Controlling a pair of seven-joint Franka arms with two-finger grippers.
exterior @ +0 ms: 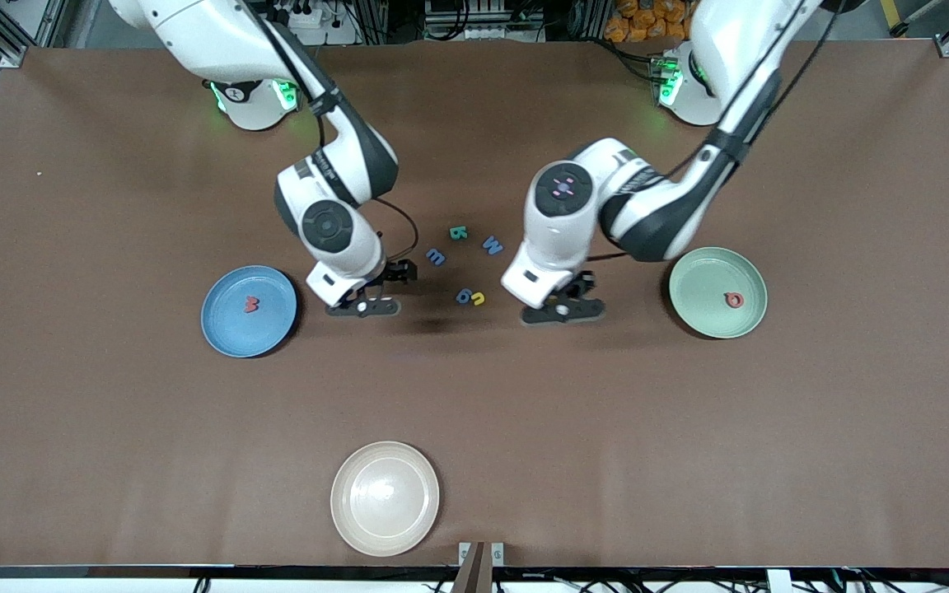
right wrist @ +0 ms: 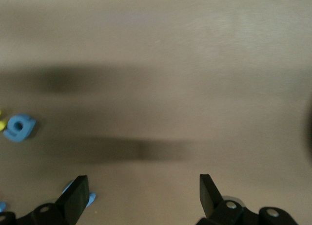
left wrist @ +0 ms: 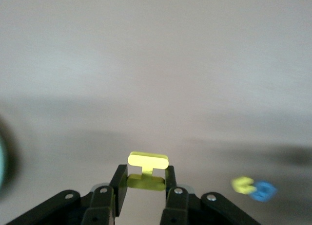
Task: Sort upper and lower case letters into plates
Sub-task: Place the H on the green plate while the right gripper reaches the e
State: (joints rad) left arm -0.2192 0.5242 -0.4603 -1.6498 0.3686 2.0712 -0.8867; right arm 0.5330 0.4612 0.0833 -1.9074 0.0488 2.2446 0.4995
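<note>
- On the brown table, a blue plate lies toward the right arm's end with a red letter in it.
- A mint plate lies toward the left arm's end, holding a second red letter.
- Between the two plates, loose letters lie on the cloth: a teal one, a blue "w", a blue "m", and, nearer the front camera, a blue "g" touching a small yellow letter.
- The left gripper is over the table between the loose letters and the mint plate, its fingers clamped on a yellow letter.
- The right gripper is over the table just beside the blue plate, with its fingers spread wide and nothing between them.
- A cream plate sits well apart from the others, near the table edge closest to the front camera.
</note>
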